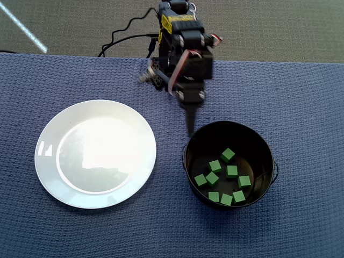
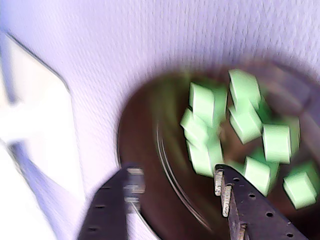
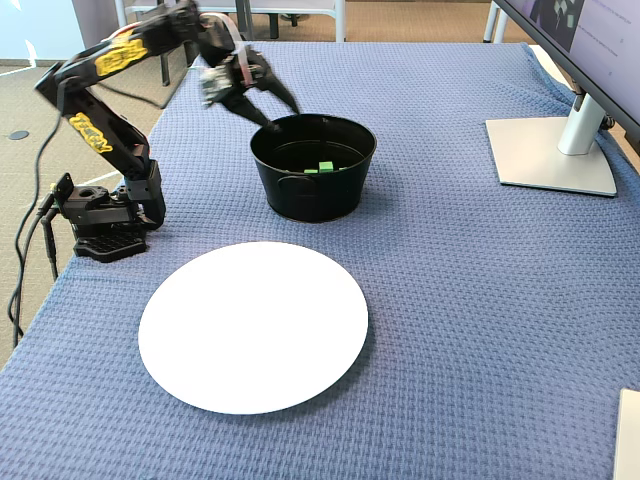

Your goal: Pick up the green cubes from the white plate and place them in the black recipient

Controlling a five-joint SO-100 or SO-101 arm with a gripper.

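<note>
Several green cubes [image 1: 231, 171] lie on the floor of the black recipient [image 1: 215, 134]; they also show in the wrist view [image 2: 202, 102] and the fixed view [image 3: 325, 166]. The white plate [image 1: 97, 153] is left of the pot and holds nothing; it also shows in the fixed view [image 3: 255, 325]. My gripper [image 1: 189, 129] hangs over the pot's rim on the arm's side. In the wrist view my gripper [image 2: 175, 175] is open and empty above the pot's inner wall [image 2: 145, 150]. In the fixed view my gripper [image 3: 278, 115] is just left of the pot [image 3: 310, 195].
A blue woven cloth [image 1: 301, 107] covers the table. A monitor stand [image 3: 550, 150] is at the far right. The arm's base [image 3: 105, 225] is at the left edge, with cables [image 1: 118, 35] running off behind it.
</note>
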